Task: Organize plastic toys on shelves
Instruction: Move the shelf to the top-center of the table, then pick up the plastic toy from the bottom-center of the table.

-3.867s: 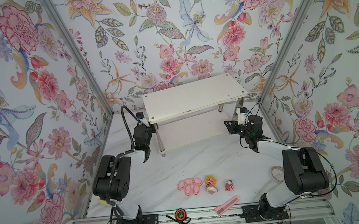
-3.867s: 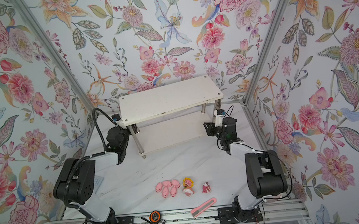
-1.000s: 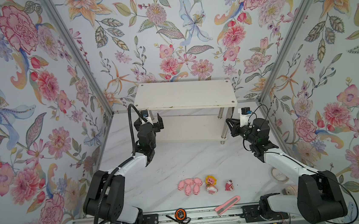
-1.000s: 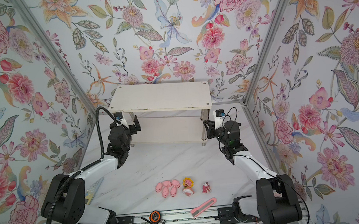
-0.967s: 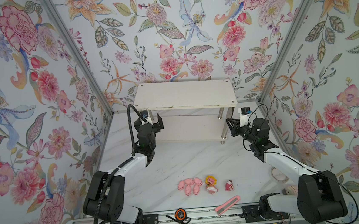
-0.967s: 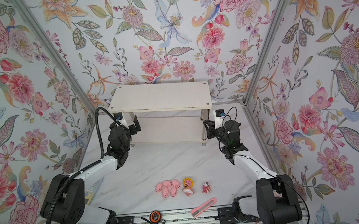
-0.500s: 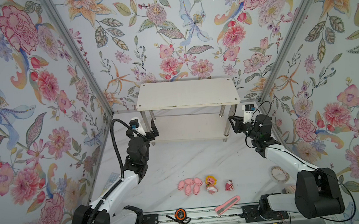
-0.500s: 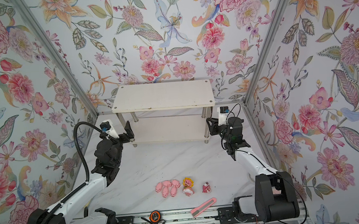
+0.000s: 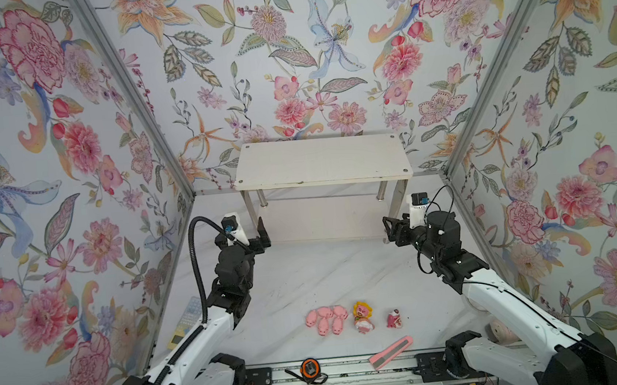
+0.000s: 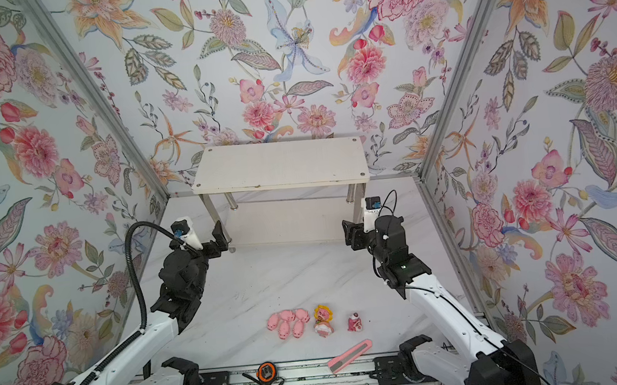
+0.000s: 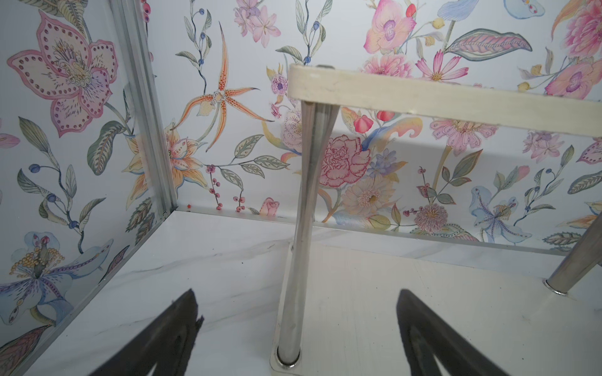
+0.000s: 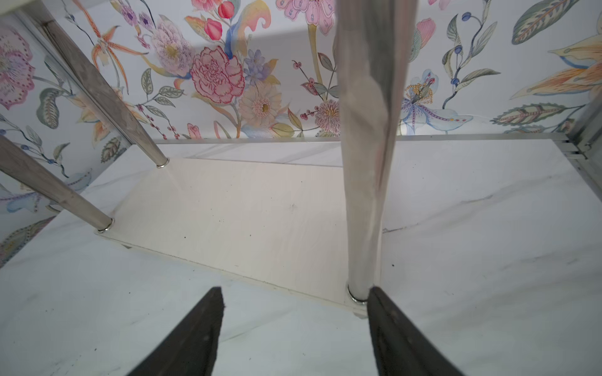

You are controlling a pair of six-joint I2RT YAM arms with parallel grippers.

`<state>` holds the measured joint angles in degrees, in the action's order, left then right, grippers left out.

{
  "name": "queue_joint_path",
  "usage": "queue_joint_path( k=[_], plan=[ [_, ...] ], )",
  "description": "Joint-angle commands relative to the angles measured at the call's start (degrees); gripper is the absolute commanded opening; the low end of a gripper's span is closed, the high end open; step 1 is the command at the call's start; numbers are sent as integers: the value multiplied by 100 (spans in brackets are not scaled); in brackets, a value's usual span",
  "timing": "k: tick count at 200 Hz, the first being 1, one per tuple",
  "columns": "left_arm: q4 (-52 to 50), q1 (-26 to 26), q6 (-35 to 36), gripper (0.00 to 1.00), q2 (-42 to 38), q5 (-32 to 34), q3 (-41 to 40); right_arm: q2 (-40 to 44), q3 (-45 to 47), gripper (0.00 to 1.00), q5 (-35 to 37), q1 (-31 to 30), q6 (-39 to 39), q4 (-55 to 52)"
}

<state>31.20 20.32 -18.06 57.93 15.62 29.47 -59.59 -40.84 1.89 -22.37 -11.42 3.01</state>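
The shelves (image 9: 321, 160) (image 10: 279, 164) stand square against the back wall, both white boards bare. My left gripper (image 9: 244, 237) (image 11: 296, 312) is open at the rack's front left chrome leg (image 11: 298, 244), which stands between the jaws untouched. My right gripper (image 9: 394, 228) (image 12: 294, 312) is open beside the front right leg (image 12: 368, 162), with nothing between its fingers. The plastic toys lie near the front edge: a cluster of pink pigs (image 9: 326, 319) (image 10: 287, 323), a yellow-maned figurine (image 9: 362, 315) and a red-pink figurine (image 9: 393, 318).
A pink-and-grey bar (image 9: 391, 352) and an orange-black tape measure (image 9: 309, 368) lie at the front rail. A flat calculator-like thing (image 9: 187, 322) rests by the left wall. A pale round object (image 9: 502, 330) shows partly behind the right arm. Floral walls close in three sides.
The rack has swung from skewed to square against the back wall. My right gripper has opened and let go of its leg. Both arms have drawn back a little toward the front.
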Motion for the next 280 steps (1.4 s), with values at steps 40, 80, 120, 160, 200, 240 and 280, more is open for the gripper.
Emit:
queue_joint_path(
  k=[40,80,120,160,200,240,280],
  plan=[
    [-203,56,-222,95,-18,-334,-205,-495,-353,56,1523,-2267,330,-2063],
    [-39,320,-416,92,92,-374,-362,-1210,-432,47,16,-3554,829,-2171],
    [-21,684,-402,92,404,-228,-464,-1679,-545,41,-983,-3939,566,-2185],
    [147,685,-414,92,503,-146,-542,-2079,-669,40,-1064,-4154,415,-2158],
    [189,689,-338,92,758,-208,-409,-2010,-863,39,-322,-4114,-187,-2783],
    [582,691,-387,92,1134,-276,-393,-1557,-892,48,-42,-4117,-1037,-3756],
    [749,708,-415,92,1688,-513,-94,-1271,-850,56,-296,-4111,-1757,-4571]
  ],
)
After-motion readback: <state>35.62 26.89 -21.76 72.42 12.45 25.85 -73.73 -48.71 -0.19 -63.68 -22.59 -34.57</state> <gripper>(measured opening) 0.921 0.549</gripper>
